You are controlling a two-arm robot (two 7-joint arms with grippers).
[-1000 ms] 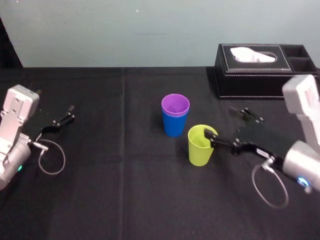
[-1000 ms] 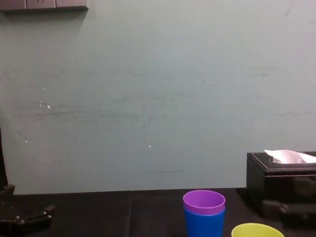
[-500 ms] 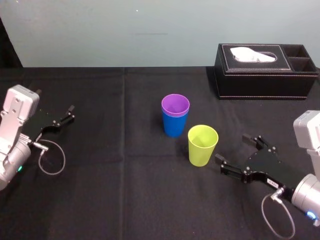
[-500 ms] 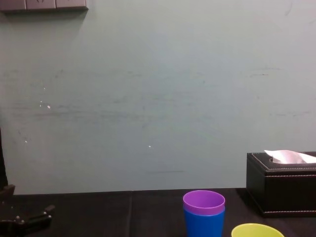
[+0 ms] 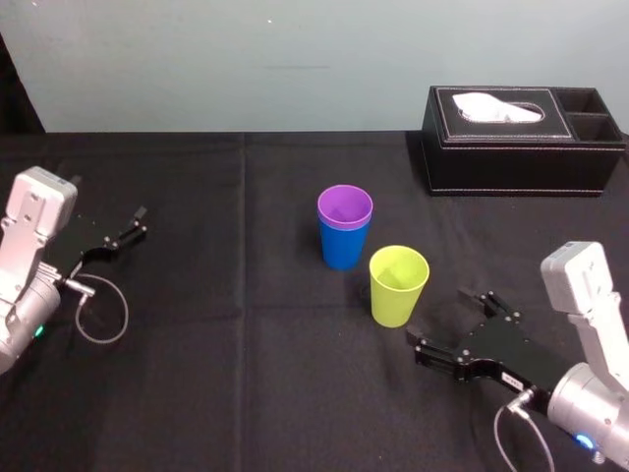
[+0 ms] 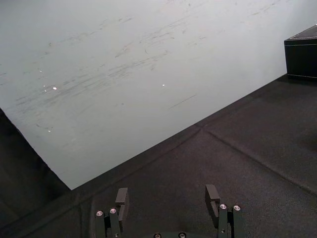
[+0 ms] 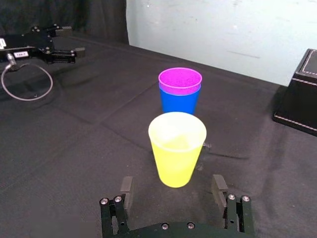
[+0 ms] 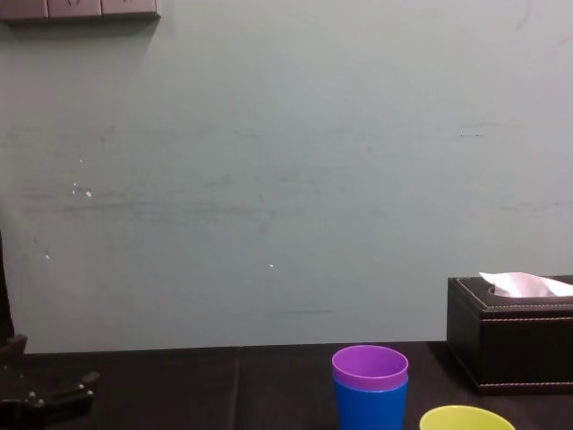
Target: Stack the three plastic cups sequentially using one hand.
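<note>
Yellow-green cup [image 5: 398, 285] must be clasped next by the spread right gripper [image 5: 447, 323] facing it; the spread left gripper [image 5: 136, 224] is parked by the left edge of the desk [image 5: 246, 393].

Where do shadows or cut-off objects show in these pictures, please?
Right wrist view: the yellow-green cup throws a soft shadow on the black cloth, ahead of the open right pincer. Chest view: the lower edge cuts that cup to its rim.
</note>
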